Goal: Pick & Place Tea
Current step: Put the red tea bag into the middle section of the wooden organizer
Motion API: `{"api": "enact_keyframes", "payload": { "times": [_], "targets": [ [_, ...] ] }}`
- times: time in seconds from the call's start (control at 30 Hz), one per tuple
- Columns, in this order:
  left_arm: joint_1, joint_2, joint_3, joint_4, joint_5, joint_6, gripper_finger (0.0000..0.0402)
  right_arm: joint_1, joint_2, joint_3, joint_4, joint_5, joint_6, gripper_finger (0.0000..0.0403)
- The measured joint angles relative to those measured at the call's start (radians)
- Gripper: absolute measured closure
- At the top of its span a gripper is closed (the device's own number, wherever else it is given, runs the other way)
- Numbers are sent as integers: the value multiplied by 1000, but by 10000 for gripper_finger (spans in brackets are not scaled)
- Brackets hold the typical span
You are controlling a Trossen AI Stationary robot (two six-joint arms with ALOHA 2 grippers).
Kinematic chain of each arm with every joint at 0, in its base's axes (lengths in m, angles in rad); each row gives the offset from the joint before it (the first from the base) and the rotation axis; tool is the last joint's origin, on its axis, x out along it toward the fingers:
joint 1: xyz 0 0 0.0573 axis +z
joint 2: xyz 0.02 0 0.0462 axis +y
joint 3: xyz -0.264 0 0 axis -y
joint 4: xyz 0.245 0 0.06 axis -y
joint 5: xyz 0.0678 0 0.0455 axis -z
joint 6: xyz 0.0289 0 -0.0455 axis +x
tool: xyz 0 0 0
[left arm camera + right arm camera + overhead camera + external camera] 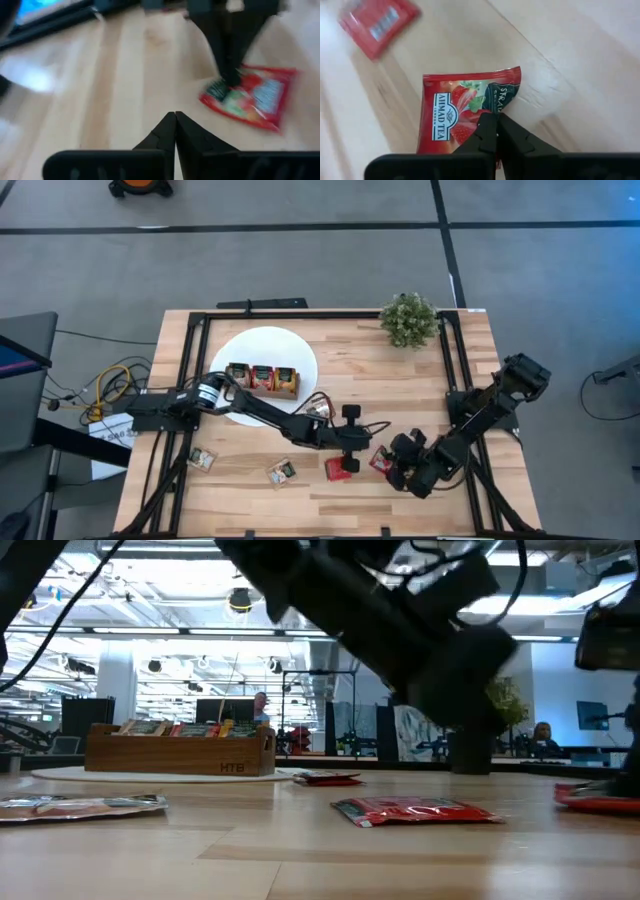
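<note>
Both pairs of jaws are closed. The right gripper [496, 131] pinches the near edge of a red strawberry tea sachet [460, 107] on the table; the left gripper [175, 131] holds nothing, its red sachet [252, 97] just ahead.

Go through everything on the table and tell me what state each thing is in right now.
Left pincer: shut, empty, above the wood.
Right pincer: shut on red sachet.
Second red sachet: lying flat, loose.
Wooden tray: upright on the white disc, holding sachets.
Two pale sachets: flat on the table.
</note>
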Motion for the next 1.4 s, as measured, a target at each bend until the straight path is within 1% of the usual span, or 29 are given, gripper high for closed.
{"api": "enact_keyframes", "payload": {
  "times": [0.1,0.17,0.23,0.4,0.43,0.5,0.57,0.67,0.83,1.0,1.17,1.3,1.4],
  "targets": [
    [13,-24,0,-34,112,-67,387,0,2,97,-153,12,-68,401],
    [22,-27,0,-26,185,-98,367,3,0,157,-237,37,-114,402],
    [27,-27,0,-27,228,-120,340,14,0,200,-302,64,-163,401],
    [29,-27,0,10,252,-154,261,40,0,280,-396,104,-200,402],
    [29,-27,0,29,267,-157,245,46,0,291,-408,115,-205,402],
    [30,-27,0,60,331,-173,221,59,0,301,-422,144,-224,402],
    [29,-27,0,69,392,-215,205,68,0,306,-431,173,-241,402],
    [28,-25,0,81,406,-255,199,73,-1,310,-432,197,-256,402],
    [29,-25,0,111,408,-265,208,71,-1,310,-431,222,-271,403],
    [29,-25,0,148,408,-287,238,71,-2,310,-427,242,-291,403],
    [29,-24,0,148,405,-287,290,71,-2,310,-423,243,-312,403],
    [30,-24,0,148,405,-267,344,71,-2,310,-408,241,-345,402],
    [28,-24,0,147,404,-236,385,70,-2,310,-391,239,-354,394]
  ]
}}
